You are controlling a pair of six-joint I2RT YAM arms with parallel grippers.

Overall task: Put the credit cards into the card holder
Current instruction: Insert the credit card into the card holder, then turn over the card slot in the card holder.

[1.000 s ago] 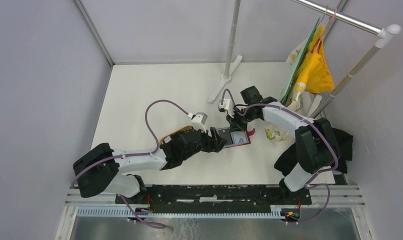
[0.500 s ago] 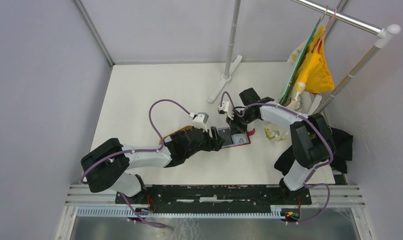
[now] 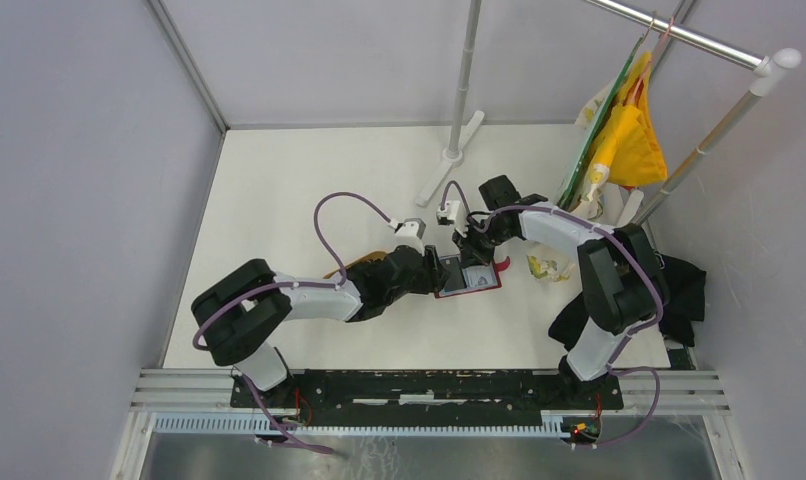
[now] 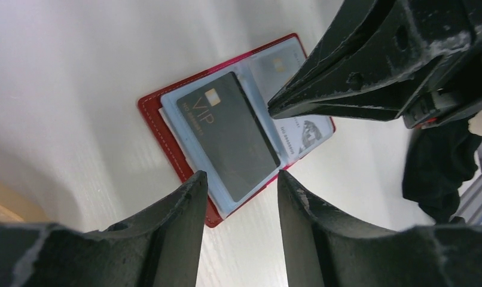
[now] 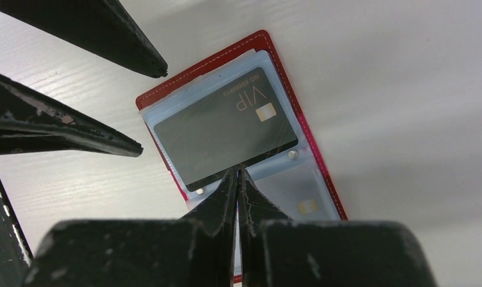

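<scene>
The red card holder (image 3: 487, 291) lies open on the table. A black VIP card (image 4: 228, 135) lies on its grey-blue pocket panel, also in the right wrist view (image 5: 226, 134). A pale card (image 5: 304, 206) with a gold chip sits in the other pocket. My right gripper (image 5: 237, 172) is shut, its tips hovering just above the black card's long edge. My left gripper (image 4: 241, 179) is open and empty, its fingers (image 5: 107, 140) hovering at the holder's left corner (image 3: 434, 272).
A tan wooden tray (image 3: 347, 266) lies partly under my left arm. A rack pole and its foot (image 3: 449, 160) stand behind the holder. Yellow cloth (image 3: 634, 140) hangs at the right, with a crumpled wrapper (image 3: 549, 268) and black cloth (image 3: 684, 290) below it.
My left arm has swung right and reached further in, bringing its open gripper closer to the holder. My right gripper stays shut just above the holder, hardly moved.
</scene>
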